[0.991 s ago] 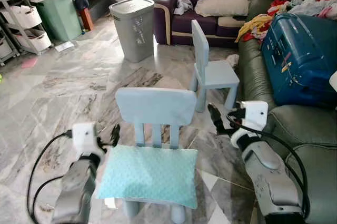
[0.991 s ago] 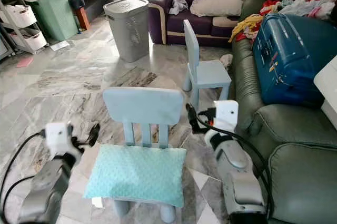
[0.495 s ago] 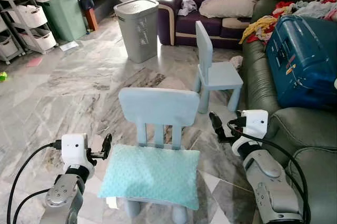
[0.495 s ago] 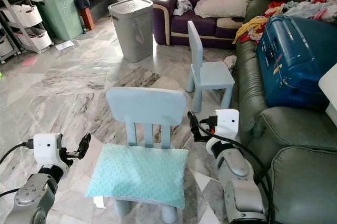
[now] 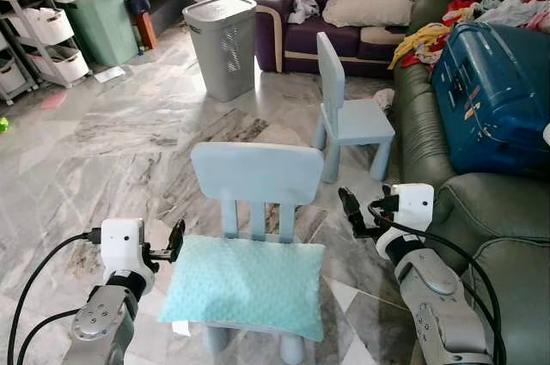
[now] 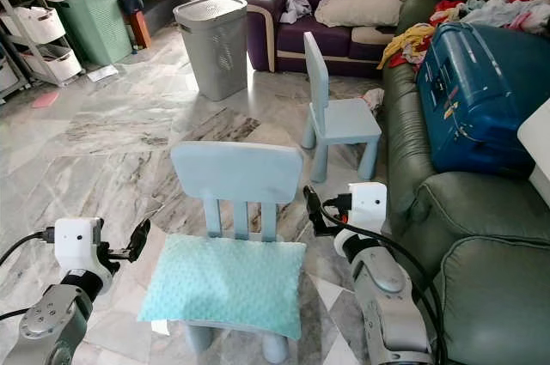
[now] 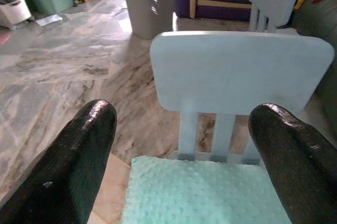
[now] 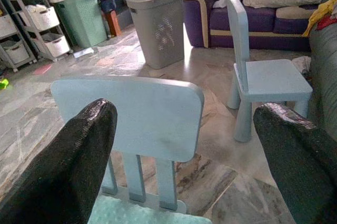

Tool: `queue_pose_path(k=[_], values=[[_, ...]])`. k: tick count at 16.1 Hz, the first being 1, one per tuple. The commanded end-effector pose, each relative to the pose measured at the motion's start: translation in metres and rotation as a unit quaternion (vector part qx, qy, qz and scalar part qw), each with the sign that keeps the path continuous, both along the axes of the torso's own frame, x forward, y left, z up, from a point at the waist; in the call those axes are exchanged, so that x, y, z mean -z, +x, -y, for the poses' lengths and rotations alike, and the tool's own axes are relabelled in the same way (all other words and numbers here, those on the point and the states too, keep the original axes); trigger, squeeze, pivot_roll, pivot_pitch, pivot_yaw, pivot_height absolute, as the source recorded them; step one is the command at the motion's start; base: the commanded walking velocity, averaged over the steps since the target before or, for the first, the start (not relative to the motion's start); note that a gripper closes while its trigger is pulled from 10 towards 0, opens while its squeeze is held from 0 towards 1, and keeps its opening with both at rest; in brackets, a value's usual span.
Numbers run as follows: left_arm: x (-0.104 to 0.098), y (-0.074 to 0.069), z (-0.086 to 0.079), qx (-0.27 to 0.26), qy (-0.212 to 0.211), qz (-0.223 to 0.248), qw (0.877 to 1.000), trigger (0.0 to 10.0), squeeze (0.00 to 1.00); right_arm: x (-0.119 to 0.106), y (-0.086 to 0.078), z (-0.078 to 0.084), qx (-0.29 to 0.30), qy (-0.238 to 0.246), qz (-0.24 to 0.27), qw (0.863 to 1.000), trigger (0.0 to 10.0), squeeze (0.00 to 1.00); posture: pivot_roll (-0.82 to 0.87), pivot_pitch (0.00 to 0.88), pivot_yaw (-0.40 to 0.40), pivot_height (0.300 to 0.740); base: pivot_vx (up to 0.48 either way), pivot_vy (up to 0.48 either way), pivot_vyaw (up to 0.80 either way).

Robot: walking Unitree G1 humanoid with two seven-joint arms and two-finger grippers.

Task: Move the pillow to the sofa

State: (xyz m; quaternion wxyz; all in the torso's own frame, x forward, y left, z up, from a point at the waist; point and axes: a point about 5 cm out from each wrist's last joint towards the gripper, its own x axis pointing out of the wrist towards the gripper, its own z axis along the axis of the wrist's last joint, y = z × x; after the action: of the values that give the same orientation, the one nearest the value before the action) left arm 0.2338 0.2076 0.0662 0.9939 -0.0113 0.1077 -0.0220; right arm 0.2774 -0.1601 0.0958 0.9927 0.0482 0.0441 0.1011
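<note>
Now the spread-fingered left gripper (image 5: 176, 240) and right gripper (image 5: 351, 209) flank the pillow (image 5: 245, 285) on the chair (image 5: 258, 178), ready for grasping.

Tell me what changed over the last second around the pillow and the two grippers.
The left gripper pulled back and out to the pillow's left side, with more of its arm dropping below the picture; it is open and holds nothing. The right gripper barely moved, open beside the near chair. The view shifted slightly, so the camera moved. The pillow stayed flat on the chair seat, untouched.
</note>
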Motion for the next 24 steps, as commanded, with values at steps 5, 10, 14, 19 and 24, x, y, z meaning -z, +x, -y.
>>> queue_pose_path(k=[5, 10, 14, 19, 24], values=[[-0.0006, 0.0000, 0.0013, 0.000, 0.004, -0.007, 1.000, 10.0, 0.00, -0.0050, 0.0003, -0.0057, -0.013, -0.001, 0.007, 1.000, 10.0, 0.00, -0.07, 0.050, 0.041, 0.740, 0.000, 0.000, 0.00], [0.0003, -0.0002, 0.0035, 0.001, 0.002, -0.010, 1.000, 10.0, 0.00, -0.0061, 0.0003, -0.0071, -0.018, -0.002, 0.008, 1.000, 10.0, 0.00, -0.07, 0.055, 0.039, 0.732, 0.000, 0.000, 0.00], [0.0002, 0.0004, 0.0042, 0.003, 0.002, -0.010, 1.000, 10.0, 0.00, -0.0067, 0.0005, -0.0091, -0.021, -0.001, 0.008, 1.000, 10.0, 0.00, -0.07, 0.058, 0.040, 0.685, 0.000, 0.000, 0.00], [0.0007, 0.0006, 0.0057, 0.005, 0.001, -0.011, 1.000, 10.0, 0.00, -0.0075, 0.0008, -0.0096, -0.022, -0.002, 0.009, 1.000, 10.0, 0.00, -0.08, 0.058, 0.038, 0.631, 0.000, 0.000, 0.00], [0.0008, 0.0018, 0.0071, 0.007, 0.000, -0.010, 1.000, 10.0, 0.00, -0.0079, 0.0027, -0.0104, -0.024, -0.002, 0.009, 1.000, 10.0, 0.00, -0.08, 0.058, 0.036, 0.566, 0.000, 0.000, 0.00]])
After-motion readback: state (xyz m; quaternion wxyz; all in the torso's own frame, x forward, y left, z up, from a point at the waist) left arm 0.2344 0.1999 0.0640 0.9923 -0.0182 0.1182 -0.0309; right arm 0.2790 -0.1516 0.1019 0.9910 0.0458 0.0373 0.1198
